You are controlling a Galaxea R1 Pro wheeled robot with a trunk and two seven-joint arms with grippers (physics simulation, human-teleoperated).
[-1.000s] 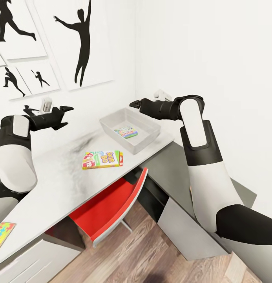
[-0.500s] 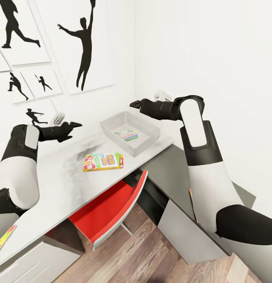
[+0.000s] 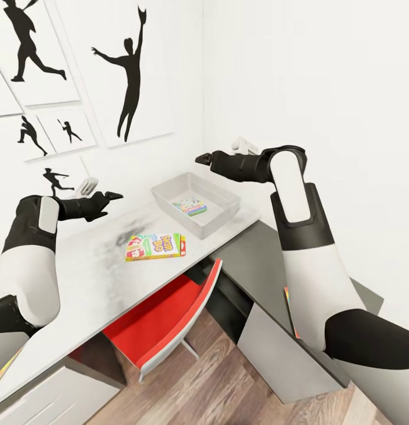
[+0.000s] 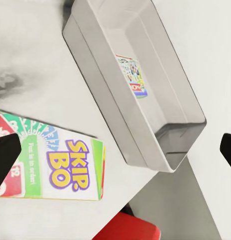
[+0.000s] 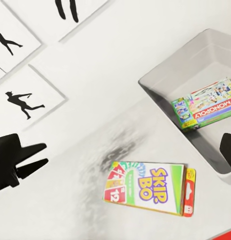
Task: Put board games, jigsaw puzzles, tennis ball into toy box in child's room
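- The toy box (image 3: 219,202) sat on the light grey counter (image 3: 80,277), close to the wall and just beside the dark grey corner section (image 3: 257,248).
- One board game, a Monopoly box (image 5: 204,109), lay flat on the floor of the toy box; the left wrist view showed it too (image 4: 131,75).
- A second board game, the Skip-Bo box (image 3: 155,246), lay flat on the counter, near the toy box but apart from it, with bare counter between them.
- The Skip-Bo box also showed in the left wrist view (image 4: 55,162) and the right wrist view (image 5: 148,186).
- The left gripper (image 3: 110,196) hung in the air above the counter, well apart from both boxes and touching nothing.
- Its fingers were spread wide and empty in the left wrist view, one dark fingertip at each side edge (image 4: 5,157).
- The right gripper (image 3: 202,159) hung above the far side of the toy box, near the wall, holding nothing.
- One of its fingers showed at the edge of the right wrist view (image 5: 228,150), with a wide empty gap across the picture, so they stood apart.
- A red chair (image 3: 169,313) was pushed under the counter's front edge, over the wood-plank floor (image 3: 228,383).
- Black silhouette pictures (image 3: 130,71) hung on the white wall behind the counter.
- A thin strip of a multicolour jigsaw puzzle (image 3: 5,367) showed at the counter's near left end, beside the left arm.
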